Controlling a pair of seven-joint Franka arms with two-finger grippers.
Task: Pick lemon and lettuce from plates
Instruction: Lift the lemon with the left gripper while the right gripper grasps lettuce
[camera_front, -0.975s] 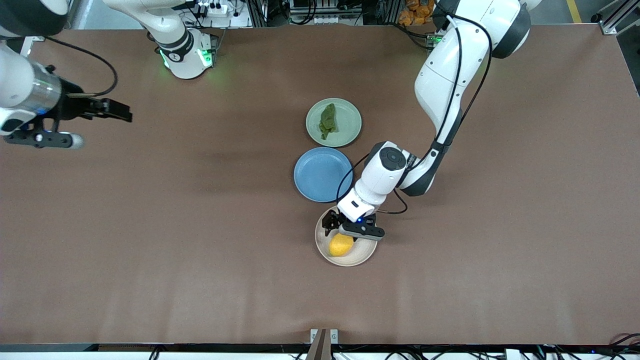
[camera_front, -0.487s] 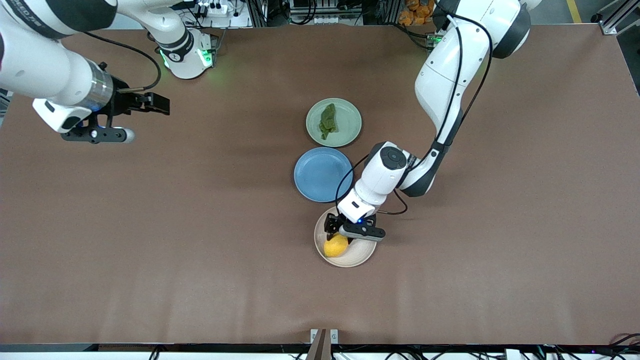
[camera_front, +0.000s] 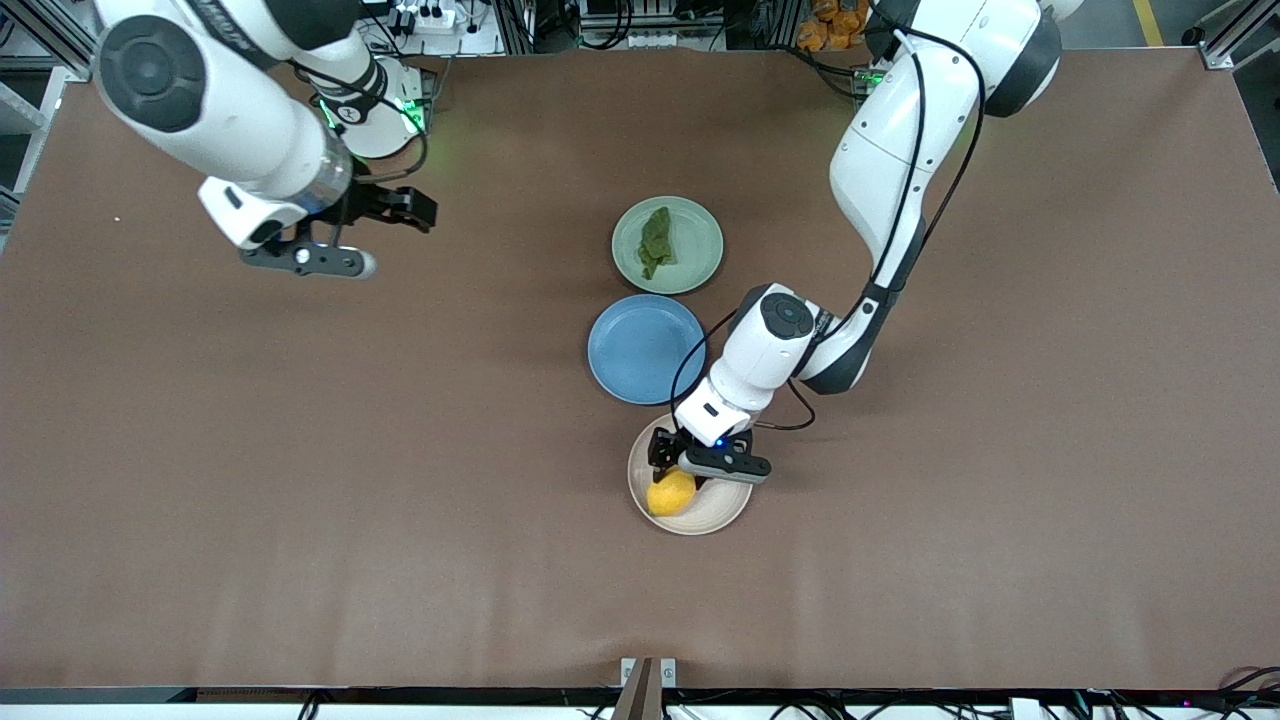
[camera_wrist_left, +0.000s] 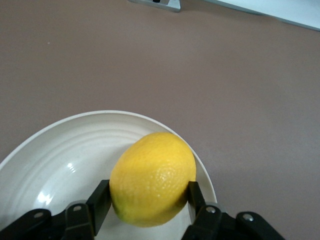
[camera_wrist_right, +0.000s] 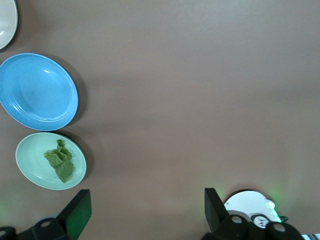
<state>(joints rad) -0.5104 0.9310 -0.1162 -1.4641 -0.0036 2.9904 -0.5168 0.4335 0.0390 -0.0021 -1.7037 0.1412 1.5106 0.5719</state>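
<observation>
Clamped on the lemon (camera_wrist_left: 152, 178), the left gripper (camera_front: 673, 470) now has both fingers pressed against the fruit's sides; a second ago they stood wide apart around it. The lemon still rests in the beige-white plate (camera_front: 725, 512), near the rim, and the fruit has slid a little toward the right arm's end of the table as the fingers closed. With the grasp made, the first pick looks ready for a lift, which has not begun.

Over the same second the right arm has swung in from its end of the table. The right gripper (camera_front: 400, 208) hangs over bare tabletop with its fingers spread wide and nothing between them, pointing toward the pale green plate (camera_front: 702, 262) but well apart from it. The lettuce (camera_front: 657, 241) lies crumpled on that plate, untouched. This looks like the start of a reach for the leaf.

Between the two task plates sits a blue plate (camera_front: 646, 348) with nothing on it. It lies just beside the left arm's wrist, so a straight upward lift should clear it. Nothing stands between the right gripper and the lettuce. The left arm's elbow rises close by the green plate, toward the left arm's end of the table, which could crowd the right arm's approach.
</observation>
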